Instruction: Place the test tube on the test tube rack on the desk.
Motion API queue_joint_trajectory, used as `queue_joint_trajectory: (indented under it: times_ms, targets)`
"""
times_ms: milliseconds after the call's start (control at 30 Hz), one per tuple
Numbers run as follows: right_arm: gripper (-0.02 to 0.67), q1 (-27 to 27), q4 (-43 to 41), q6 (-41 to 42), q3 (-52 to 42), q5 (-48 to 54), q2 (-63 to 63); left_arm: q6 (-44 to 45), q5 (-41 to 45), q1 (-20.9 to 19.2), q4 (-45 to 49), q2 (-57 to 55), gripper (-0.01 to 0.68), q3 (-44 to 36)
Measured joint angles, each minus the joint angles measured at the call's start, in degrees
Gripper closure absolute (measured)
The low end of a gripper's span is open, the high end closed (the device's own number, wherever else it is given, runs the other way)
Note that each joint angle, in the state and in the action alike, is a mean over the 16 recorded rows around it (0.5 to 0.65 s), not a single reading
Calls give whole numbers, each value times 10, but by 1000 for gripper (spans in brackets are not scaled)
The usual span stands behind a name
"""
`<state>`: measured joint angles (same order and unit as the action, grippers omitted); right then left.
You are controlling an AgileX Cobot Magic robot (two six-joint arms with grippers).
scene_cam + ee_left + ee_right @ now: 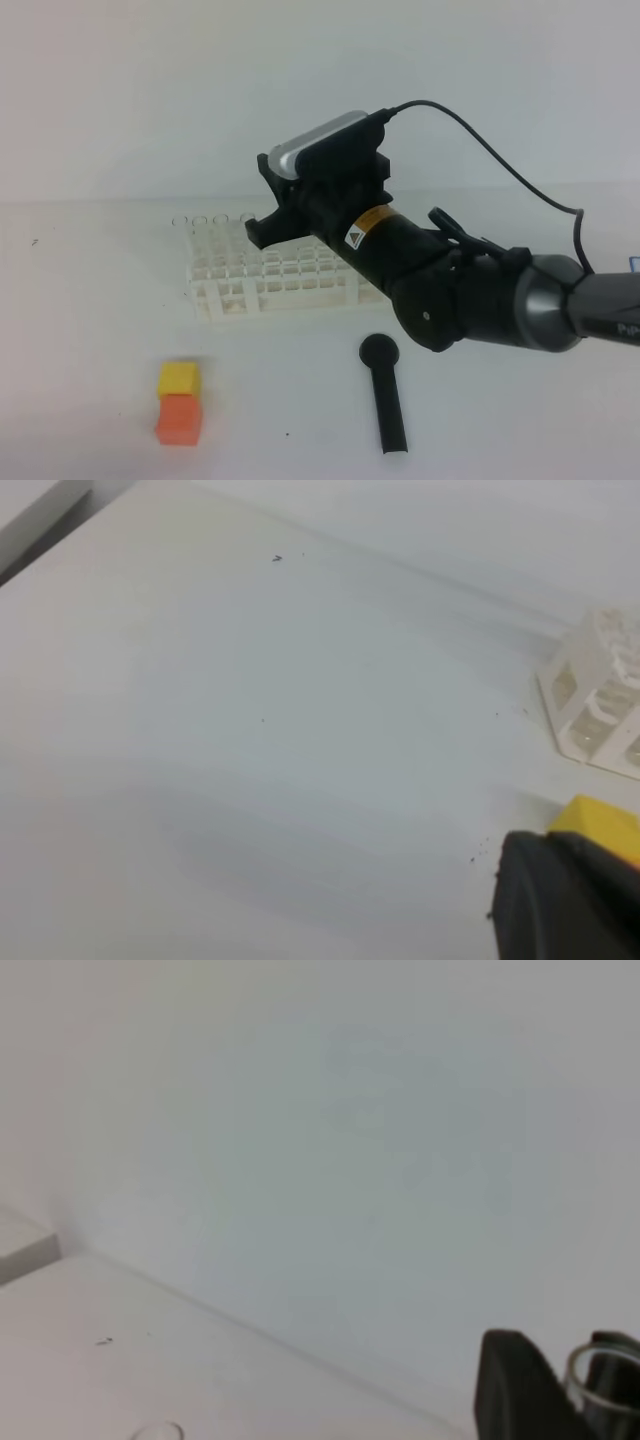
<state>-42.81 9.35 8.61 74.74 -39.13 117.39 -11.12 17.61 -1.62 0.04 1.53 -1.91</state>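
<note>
The white test tube rack [270,285] stands on the desk [90,300] at the middle. My right gripper [262,198] reaches across above the rack's back left part. In the right wrist view the test tube [600,1372] shows only as a clear open rim held between the dark fingers [515,1392] at the bottom right, so the gripper [590,1392] is shut on it. The tube cannot be made out in the high view. My left gripper shows only as one black finger [560,900] low in the left wrist view, with nothing visibly in it.
A black round-headed stick [385,392] lies in front of the rack. A yellow cube [179,379] sits just behind an orange cube [180,420] at the front left. The left wrist view shows the rack's corner [600,705] and the yellow cube [600,818]. Small clear rims [212,219] show behind the rack.
</note>
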Motion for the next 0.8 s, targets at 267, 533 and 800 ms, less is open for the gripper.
queue_joint_trajectory:
  times_ms: [267,533,800]
  targets:
    - [529,-10,-4,-22,0,-10,6,0,4,4,0,0,674,0]
    - [529,-15,-4,-34,1,-20,18,0,10,4,0,0,674,1]
    - [529,-15,-5,-30,1,-10,30,0,11,4,0,0,674,1]
